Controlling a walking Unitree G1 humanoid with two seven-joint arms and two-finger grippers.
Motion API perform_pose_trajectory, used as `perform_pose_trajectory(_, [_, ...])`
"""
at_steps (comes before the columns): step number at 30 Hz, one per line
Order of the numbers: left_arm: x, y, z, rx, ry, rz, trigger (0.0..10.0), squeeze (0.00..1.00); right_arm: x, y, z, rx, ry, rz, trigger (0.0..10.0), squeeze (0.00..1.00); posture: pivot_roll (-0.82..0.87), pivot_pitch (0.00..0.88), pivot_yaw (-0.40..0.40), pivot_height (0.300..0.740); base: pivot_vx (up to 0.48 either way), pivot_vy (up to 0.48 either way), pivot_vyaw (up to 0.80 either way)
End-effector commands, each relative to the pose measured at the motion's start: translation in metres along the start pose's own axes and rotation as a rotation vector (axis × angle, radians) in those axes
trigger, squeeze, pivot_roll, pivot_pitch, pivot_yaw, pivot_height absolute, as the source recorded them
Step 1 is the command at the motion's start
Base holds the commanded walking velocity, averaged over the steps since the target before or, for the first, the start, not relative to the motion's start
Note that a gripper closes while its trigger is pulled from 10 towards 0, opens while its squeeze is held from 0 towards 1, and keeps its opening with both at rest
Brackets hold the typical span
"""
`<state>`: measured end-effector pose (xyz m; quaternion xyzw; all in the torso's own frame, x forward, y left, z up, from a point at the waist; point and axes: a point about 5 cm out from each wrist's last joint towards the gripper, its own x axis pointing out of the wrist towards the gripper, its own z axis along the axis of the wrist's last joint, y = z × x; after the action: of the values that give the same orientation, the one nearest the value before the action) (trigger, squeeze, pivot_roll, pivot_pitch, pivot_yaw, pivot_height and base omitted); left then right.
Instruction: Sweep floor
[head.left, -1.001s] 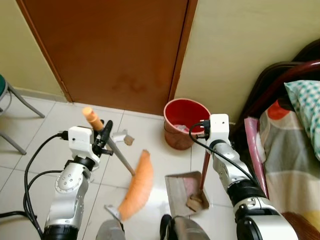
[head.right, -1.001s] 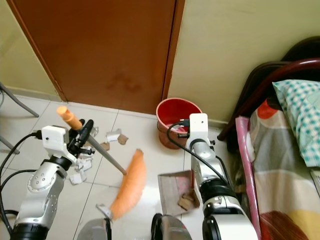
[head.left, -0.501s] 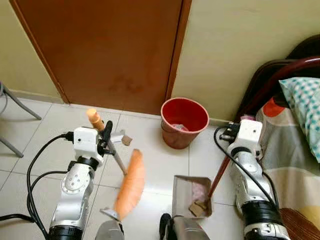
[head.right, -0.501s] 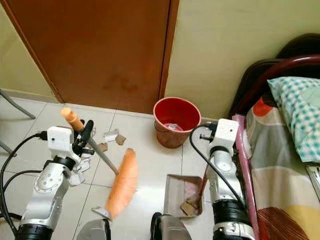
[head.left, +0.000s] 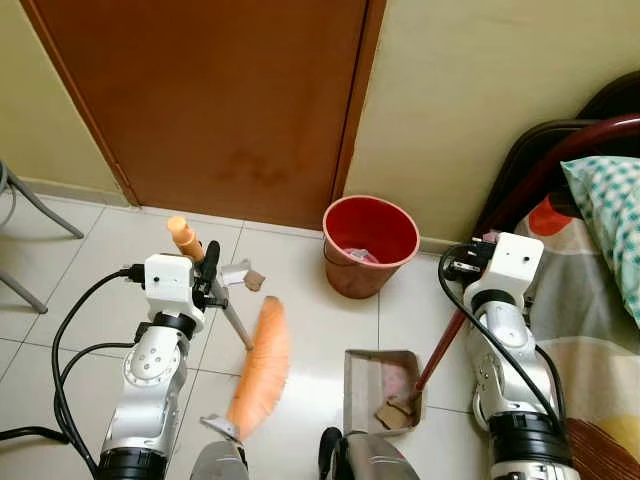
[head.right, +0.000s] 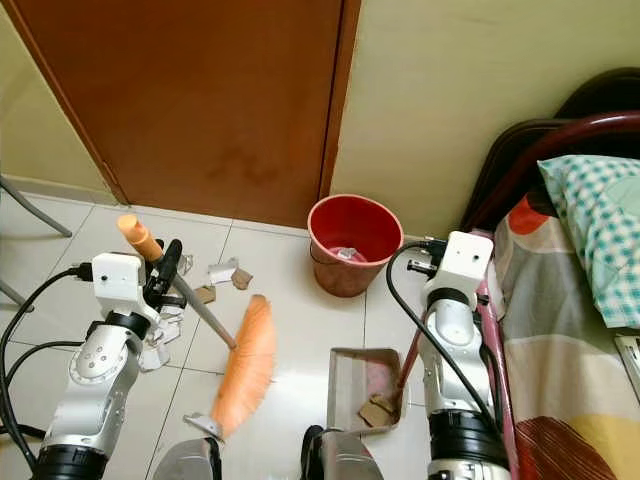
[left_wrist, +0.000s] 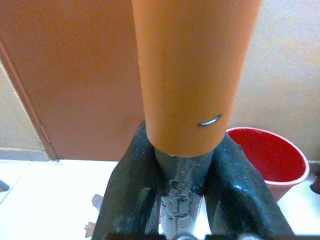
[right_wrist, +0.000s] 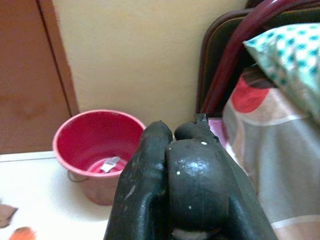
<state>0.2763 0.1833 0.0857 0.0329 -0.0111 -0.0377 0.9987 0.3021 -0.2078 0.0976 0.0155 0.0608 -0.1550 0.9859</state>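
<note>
Presently the broom (head.right: 235, 345) is held by the left gripper (head.right: 165, 268), fingers pinched round the grey shaft just below the orange grip, as seen in the left wrist view; the orange bristle head is angled down onto the tiled floor (head.right: 300, 300), btwn the robot's arms and just beside the dustpan (head.right: 365, 385). The dustpan is carried by its long red handle (head.left: 440, 345) in the right gripper (head.left: 462, 262); fingers are pressed together in the right wrist view, presumably on that handle, though the handle itself is hidden behind them. A few brown scraps (head.left: 395, 410) are seen lying in the pan. More debris (head.right: 222, 275), paper and brown bits, is left on the tiles near the left arm, w/ the red bucket (head.right: 350, 245) standing by the wall, near the door (head.right: 200, 100).

Risks, as judged: the pan could be tipped if the handle is swung too far, so the collected scraps would be spilled back; the bucket could be knocked by the pan's edge on approach; loose bits by the left arm could be scattered rather than gathered if the broom is dragged too fast; the bed frame (head.right: 520, 160) close to the right arm could be struck.
</note>
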Motion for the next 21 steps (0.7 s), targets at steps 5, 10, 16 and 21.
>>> perform_pose_trajectory(5, [-0.003, -0.001, -0.01, 0.031, 0.05, 0.009, 10.0, 0.0, 0.012, 0.004, 0.025, -0.031, -0.12, 0.023, 10.0, 0.0, -0.02, 0.06, -0.042, 0.74, 0.0, 0.0, 0.0])
perform_pose_trajectory(10, [-0.001, -0.003, -0.009, 0.03, 0.043, 0.008, 10.0, 0.0, 0.014, 0.012, 0.029, -0.086, -0.156, 0.049, 10.0, 0.0, -0.01, 0.062, -0.046, 0.74, 0.0, 0.0, 0.0])
perform_pose_trajectory(16, [-0.003, 0.002, -0.01, 0.038, 0.047, 0.022, 10.0, 0.0, 0.018, 0.02, 0.031, -0.035, -0.124, 0.073, 10.0, 0.0, 0.0, 0.07, -0.064, 0.74, 0.0, 0.0, 0.0])
perform_pose_trajectory(21, [-0.006, 0.005, -0.013, 0.048, 0.057, 0.033, 10.0, 0.0, 0.017, 0.021, 0.028, 0.046, -0.054, 0.067, 10.0, 0.0, 0.0, 0.074, -0.066, 0.74, 0.0, 0.0, 0.0])
